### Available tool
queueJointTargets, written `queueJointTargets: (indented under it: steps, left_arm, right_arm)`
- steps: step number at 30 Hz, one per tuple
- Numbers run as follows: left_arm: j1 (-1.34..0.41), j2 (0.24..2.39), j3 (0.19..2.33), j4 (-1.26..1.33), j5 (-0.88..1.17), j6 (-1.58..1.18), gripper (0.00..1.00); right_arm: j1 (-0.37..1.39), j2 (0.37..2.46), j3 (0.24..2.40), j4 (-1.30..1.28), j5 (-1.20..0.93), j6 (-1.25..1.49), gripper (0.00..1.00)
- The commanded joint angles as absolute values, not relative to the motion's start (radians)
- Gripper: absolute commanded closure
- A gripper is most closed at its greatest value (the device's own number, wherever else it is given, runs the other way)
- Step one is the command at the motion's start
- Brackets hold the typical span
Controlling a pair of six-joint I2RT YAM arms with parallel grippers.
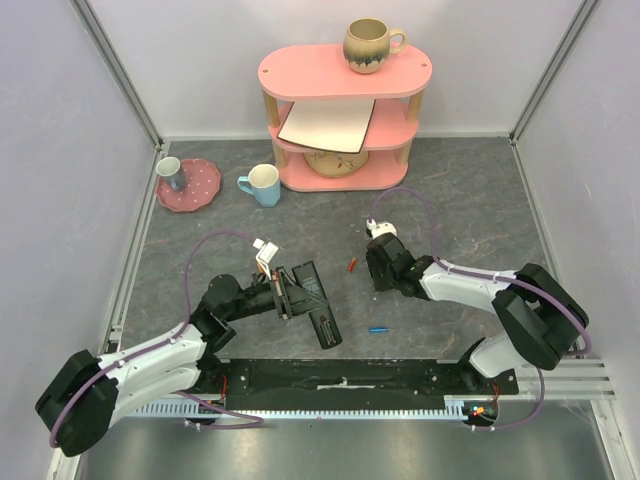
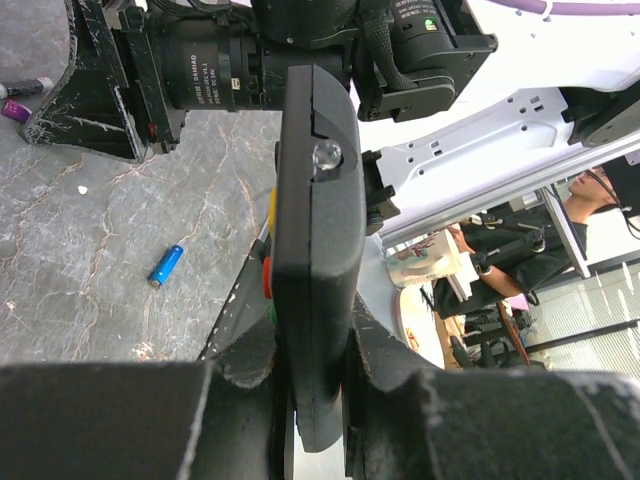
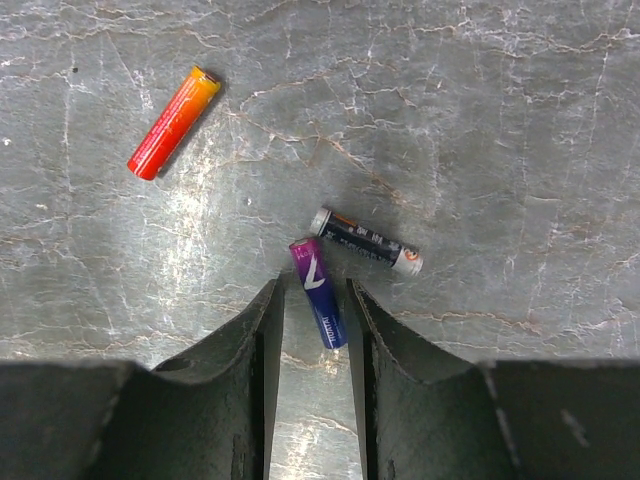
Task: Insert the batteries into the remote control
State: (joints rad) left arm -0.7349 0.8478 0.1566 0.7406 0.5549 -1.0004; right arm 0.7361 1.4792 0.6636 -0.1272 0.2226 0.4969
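My left gripper (image 1: 290,290) is shut on the black remote control (image 1: 318,305) and holds it flat; in the left wrist view the remote (image 2: 315,220) stands between my fingers (image 2: 400,380), coloured buttons facing left. A blue battery (image 1: 378,328) lies on the table near the front, and also shows in the left wrist view (image 2: 166,266). A red-orange battery (image 1: 351,265) lies left of my right gripper (image 1: 383,262). In the right wrist view the gripper (image 3: 312,290) is open, its fingers straddling a purple-and-blue battery (image 3: 319,292) lying on the table; the red-orange battery (image 3: 172,122) is up left.
A black battery (image 3: 365,241) lies just beyond the purple one. A pink shelf (image 1: 340,75) with a mug (image 1: 368,45) stands at the back. A blue mug (image 1: 262,184) and a pink plate (image 1: 195,190) with a cup are back left.
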Motion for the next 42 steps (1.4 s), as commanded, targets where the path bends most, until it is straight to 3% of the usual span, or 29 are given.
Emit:
queueJointTargets:
  steps: [1, 31, 35, 36, 38, 42]
  left_arm:
    - [-0.732, 0.856, 0.17, 0.779, 0.56, -0.963, 0.98]
    - [-0.732, 0.844, 0.152, 0.785, 0.543, -0.971, 0.98]
    - [-0.732, 0.844, 0.152, 0.785, 0.538, -0.973, 0.98]
    - [-0.732, 0.842, 0.152, 0.785, 0.538, -0.973, 0.98]
    - [-0.732, 0.833, 0.15, 0.779, 0.541, -0.973, 0.98]
    - [-0.732, 0.79, 0.143, 0.749, 0.531, -0.963, 0.98]
  right_arm:
    - [0.741, 1.509, 0.69, -0.196, 0.202, 0.488, 0.62]
    - [0.792, 1.519, 0.729, -0.302, 0.305, 0.491, 0.62]
    - [0.792, 1.584, 0.75, -0.314, 0.336, 0.474, 0.77]
    - [0.792, 1.595, 0.755, -0.324, 0.344, 0.479, 0.89]
    - [0.792, 1.598, 0.756, -0.325, 0.351, 0.495, 0.99]
    - [0.792, 1.5, 0.752, -0.34, 0.364, 0.57, 1.0]
